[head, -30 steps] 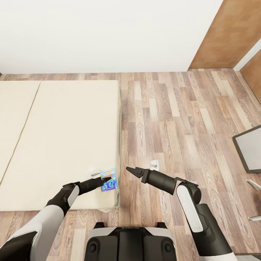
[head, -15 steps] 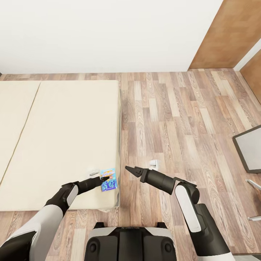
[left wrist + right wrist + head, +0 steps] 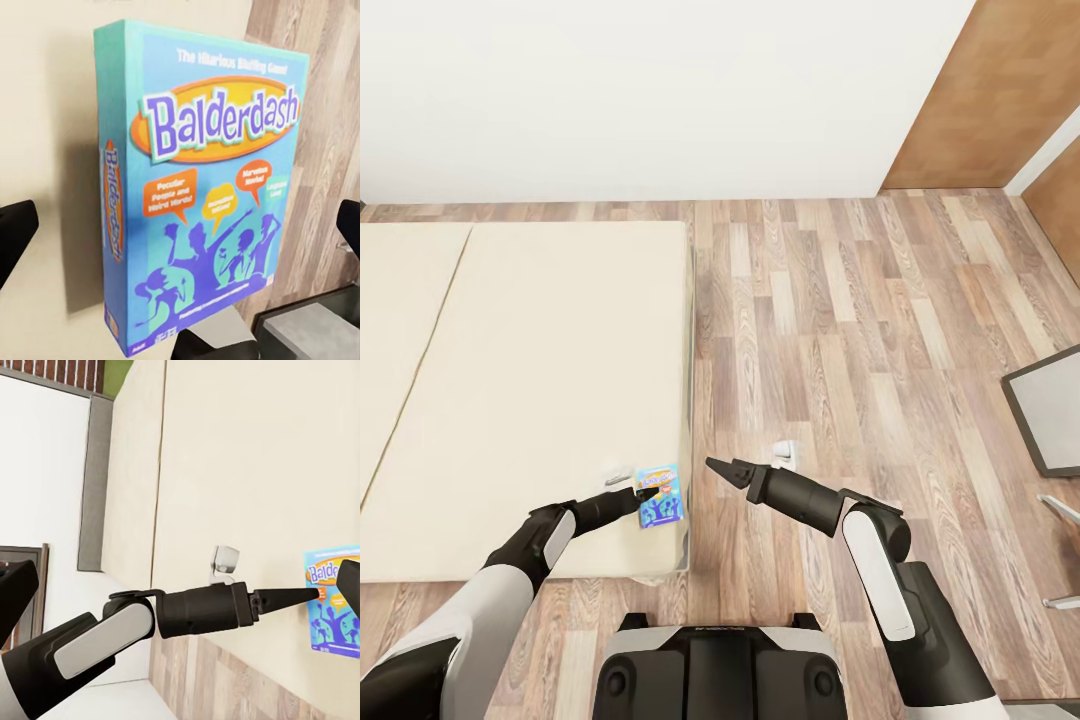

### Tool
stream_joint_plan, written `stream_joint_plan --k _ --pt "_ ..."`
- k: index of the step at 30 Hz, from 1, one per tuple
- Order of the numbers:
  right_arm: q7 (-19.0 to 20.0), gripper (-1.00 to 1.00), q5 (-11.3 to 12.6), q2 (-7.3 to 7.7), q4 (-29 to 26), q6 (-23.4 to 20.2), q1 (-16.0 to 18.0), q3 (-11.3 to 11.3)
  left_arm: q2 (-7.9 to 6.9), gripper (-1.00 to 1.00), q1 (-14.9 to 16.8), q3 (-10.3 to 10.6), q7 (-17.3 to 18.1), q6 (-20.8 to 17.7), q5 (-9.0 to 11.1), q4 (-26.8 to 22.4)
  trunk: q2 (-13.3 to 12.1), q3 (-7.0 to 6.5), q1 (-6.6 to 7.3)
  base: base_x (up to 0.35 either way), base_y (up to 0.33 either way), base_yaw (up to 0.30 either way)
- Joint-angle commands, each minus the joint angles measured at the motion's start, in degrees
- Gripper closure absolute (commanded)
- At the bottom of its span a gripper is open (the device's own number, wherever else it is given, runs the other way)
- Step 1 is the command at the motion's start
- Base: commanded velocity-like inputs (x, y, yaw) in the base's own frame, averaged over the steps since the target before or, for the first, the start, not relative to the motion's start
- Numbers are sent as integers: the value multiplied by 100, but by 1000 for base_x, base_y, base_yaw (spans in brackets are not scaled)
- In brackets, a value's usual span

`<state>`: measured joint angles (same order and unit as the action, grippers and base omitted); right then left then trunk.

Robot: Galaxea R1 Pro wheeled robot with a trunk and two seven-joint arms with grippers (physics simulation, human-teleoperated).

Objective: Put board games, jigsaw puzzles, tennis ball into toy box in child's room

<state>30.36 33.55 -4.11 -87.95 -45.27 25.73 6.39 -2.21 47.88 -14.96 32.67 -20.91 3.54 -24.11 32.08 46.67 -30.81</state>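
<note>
Board game (image 3: 659,496) lies flat on the bed (image 3: 540,380), at the near corner by the edge that meets the wood floor (image 3: 840,320). Left gripper (image 3: 644,492) sits right at the box's left side, over the mattress; right gripper (image 3: 717,466) hangs over the floor, a little off the bed edge. Left arm is clearly nearer.

Left wrist view: box (image 3: 202,187) lies straight ahead between the two dark fingers (image 3: 15,229), which stand apart on either side. No contact visible. Long axis runs roughly along the bed's edge, away from the robot; the fingers straddle the short dimension.

Right fingers: wide open, though they appear as a point in head view.

Box appearance: thin, light blue, "Balderdash" in an orange oval, purple cartoon figures, orange speech bubbles.

Judgement: the left arm need only close in to grasp.
</note>
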Motion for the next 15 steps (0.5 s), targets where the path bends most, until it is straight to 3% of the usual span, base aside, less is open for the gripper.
stream_joint_plan --k 1,15 --pt "5 -100 11 -3 -3 -35 2 -6 2 -100 2 -24 26 -55 38 -2 6 5 -2 0 0 0" --pt "5 -100 11 3 -3 -35 2 -6 2 -100 2 3 165 -78 42 3 6 5 -2 0 0 0"
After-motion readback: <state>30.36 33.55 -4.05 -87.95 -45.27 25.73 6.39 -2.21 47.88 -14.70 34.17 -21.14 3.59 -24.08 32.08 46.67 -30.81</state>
